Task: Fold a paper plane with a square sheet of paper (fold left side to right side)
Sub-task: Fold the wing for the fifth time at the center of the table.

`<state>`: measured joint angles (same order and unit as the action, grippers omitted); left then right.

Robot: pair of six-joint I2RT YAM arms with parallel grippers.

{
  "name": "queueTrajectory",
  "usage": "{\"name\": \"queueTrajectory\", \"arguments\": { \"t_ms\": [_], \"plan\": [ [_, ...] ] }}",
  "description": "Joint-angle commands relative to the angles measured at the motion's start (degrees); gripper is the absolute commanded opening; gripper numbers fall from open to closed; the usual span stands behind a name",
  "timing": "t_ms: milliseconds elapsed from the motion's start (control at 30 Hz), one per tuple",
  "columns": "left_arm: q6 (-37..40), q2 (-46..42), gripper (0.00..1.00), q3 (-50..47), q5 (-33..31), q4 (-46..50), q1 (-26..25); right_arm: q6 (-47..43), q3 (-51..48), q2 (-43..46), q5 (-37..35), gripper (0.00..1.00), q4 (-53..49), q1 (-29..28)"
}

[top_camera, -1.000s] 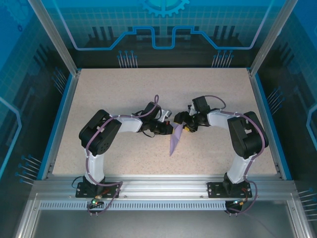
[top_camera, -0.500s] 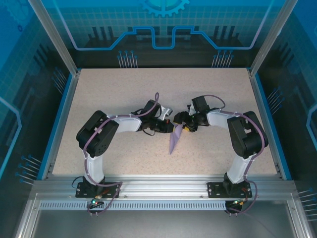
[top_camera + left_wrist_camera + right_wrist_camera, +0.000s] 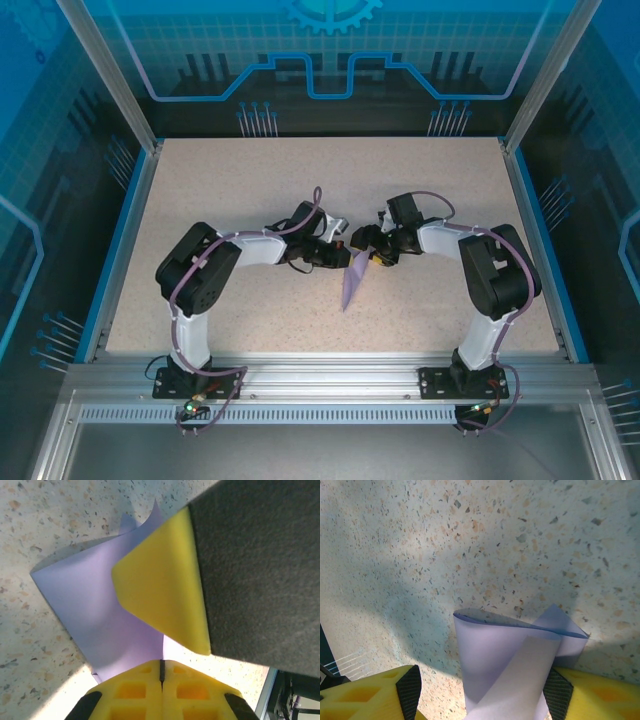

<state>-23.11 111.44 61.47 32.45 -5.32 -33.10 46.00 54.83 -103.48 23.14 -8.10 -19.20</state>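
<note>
Left gripper [image 3: 340, 252] and right gripper [image 3: 368, 246] meet, seen from the top, at the middle of the tabletop [image 3: 200, 190], over the far end of the folded paper [image 3: 351, 283], whose tip points to the near edge.

Left wrist: its jaws are closed on the paper [image 3: 90, 600], likely holding it up while the open right jaws stand around it.

Right wrist: jaws apart, paper [image 3: 505, 665] rising between them.

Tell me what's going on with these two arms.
Both arms meet mid-table over a lavender paper plane, which is already folded into a narrow dart and stands up between the grippers. The right pincer is open, with its fingers on either side of the plane's wide end. The left pincer is shut at the paper's edge. It pinches the paper.
</note>
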Motion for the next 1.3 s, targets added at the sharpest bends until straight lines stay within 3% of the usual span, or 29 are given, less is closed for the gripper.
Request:
{"name": "queueTrajectory", "arguments": {
  "t_ms": [0, 1267],
  "plan": [
    [2.3, 1.7, 0.02, 1.6, 0.1, -0.5, 0.8, -1.7, -1.1, -3.5, -3.4, 0.7, -2.7, -1.1],
    [2.2, 8.1, 0.02, 1.2, -0.7, -1.2, 1.4, -2.3, -2.3, 5.6, -1.3, 0.75, 0.8, 0.9]
  ]
}}
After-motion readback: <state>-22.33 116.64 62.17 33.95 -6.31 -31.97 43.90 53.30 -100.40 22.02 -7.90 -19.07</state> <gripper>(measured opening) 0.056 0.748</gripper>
